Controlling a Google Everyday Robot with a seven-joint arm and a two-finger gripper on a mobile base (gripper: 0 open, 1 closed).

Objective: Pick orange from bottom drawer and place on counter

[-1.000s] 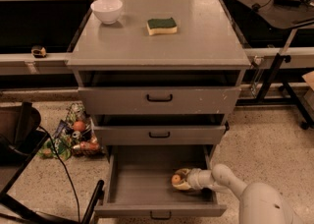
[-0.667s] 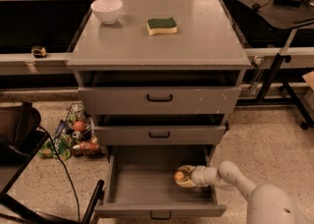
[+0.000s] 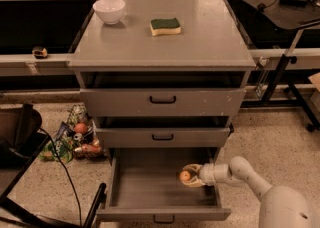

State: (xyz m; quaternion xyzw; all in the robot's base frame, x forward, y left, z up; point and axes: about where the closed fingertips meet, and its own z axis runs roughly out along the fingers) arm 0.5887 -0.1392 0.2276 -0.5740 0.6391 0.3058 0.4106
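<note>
Around: a white bowl point(image 3: 109, 10) and a yellow-green sponge point(image 3: 165, 26) sit well apart on the table point(image 3: 210, 47); a colourful grocery heap point(image 3: 75, 141) lies on the floor left of the cabinet, with a black cable point(image 3: 61, 168) trailing beside it.
In the way: the top drawer point(image 3: 162, 102) and middle drawer point(image 3: 162, 137) stand slightly pulled out, their fronts above the rear of the bottom drawer point(image 3: 162, 215), which is pulled out far.
Orange: the orange point(image 3: 184, 175) is inside the bottom drawer, on the right side, near the right wall.
Claw: the claw point(image 3: 189, 175) is in the right part of the bottom drawer, its pale fingers clamped on the orange.
Arm: the white arm point(image 3: 242, 172) comes from the lower right, bent at a rounded joint, and reaches leftward over the drawer's right wall.
Surface: the table is flat matte grey; the drawer floor is plain grey.
Room: speckled floor point(image 3: 280, 147); a pale ledge point(image 3: 20, 59) runs behind on the left; a dark bench stands at the right.
</note>
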